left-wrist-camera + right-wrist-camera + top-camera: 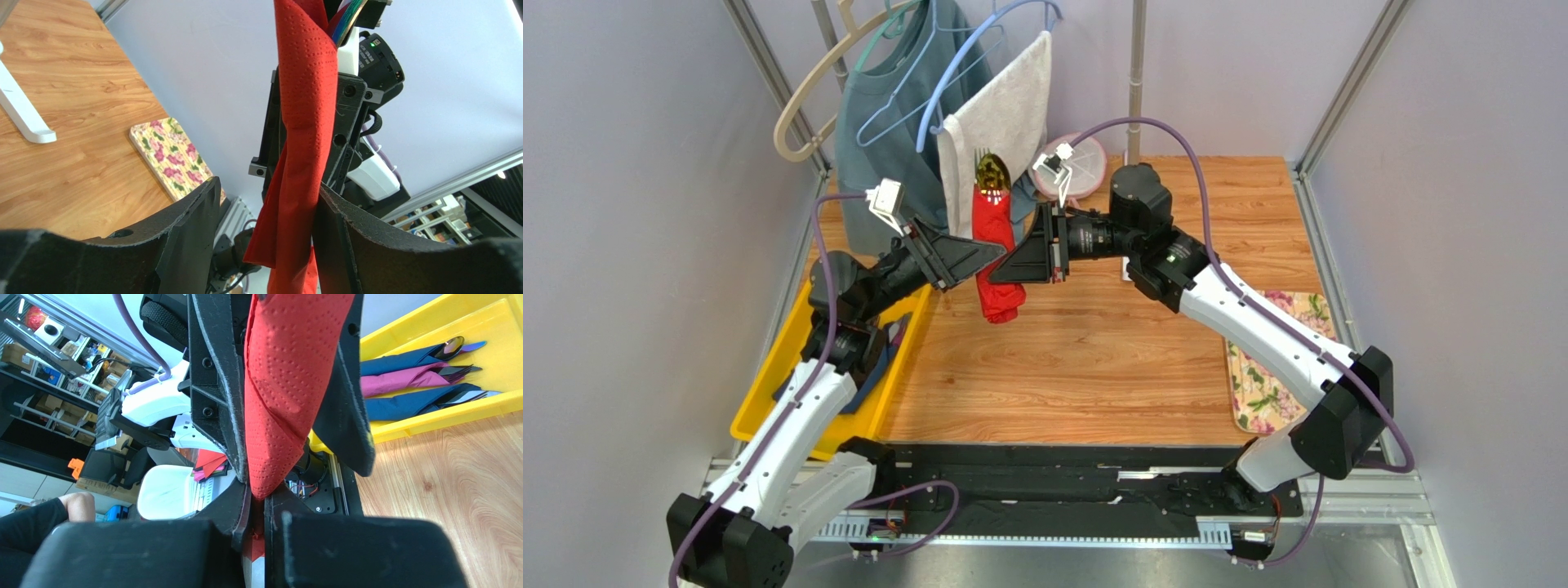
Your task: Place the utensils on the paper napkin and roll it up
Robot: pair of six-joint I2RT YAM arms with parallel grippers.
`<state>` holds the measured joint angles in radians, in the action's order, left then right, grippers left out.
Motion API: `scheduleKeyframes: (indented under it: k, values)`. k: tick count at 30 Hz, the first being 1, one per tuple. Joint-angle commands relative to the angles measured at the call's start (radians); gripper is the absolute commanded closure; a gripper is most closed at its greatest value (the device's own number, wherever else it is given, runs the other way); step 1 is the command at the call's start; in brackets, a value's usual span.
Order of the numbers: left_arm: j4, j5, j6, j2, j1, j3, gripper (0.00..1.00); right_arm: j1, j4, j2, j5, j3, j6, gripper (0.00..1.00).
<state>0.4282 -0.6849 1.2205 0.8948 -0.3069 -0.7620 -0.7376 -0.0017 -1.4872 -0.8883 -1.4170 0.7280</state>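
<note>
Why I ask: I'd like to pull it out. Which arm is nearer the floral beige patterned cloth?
Right. The right arm crosses above the floral beige cloth's middle, elbow hanging beside it; the left arm stands across the table, over the yellow plastic tray.

no readable text, no labels or numbers

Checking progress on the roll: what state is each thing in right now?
red paper napkin: rolled, held in the air
gold utensils: wrapped inside it, ends sticking out
right gripper: shut on the napkin
left gripper: open, fingers either side of napkin
floral cloth: lying flat
</note>
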Motion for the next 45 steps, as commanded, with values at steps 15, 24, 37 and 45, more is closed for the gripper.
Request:
scheduleKeyframes:
  k: [15,24,37,45]
  values:
    - [0.006,0.018,0.082,0.019,-0.027,-0.042,0.76,-0.017,0.085,-0.024,0.019,-0.028,-0.056,1.00]
    - [0.055,0.024,0.068,0.010,-0.015,-0.034,1.00,-0.016,0.005,-0.025,-0.011,-0.040,-0.107,0.86]
    - [0.113,0.039,0.040,0.016,0.051,-0.049,1.00,0.006,-0.140,0.068,-0.012,0.072,-0.171,0.71]
    - [0.113,0.038,0.034,0.024,0.066,-0.065,1.00,-0.034,-0.168,0.062,-0.055,0.121,-0.191,0.67]
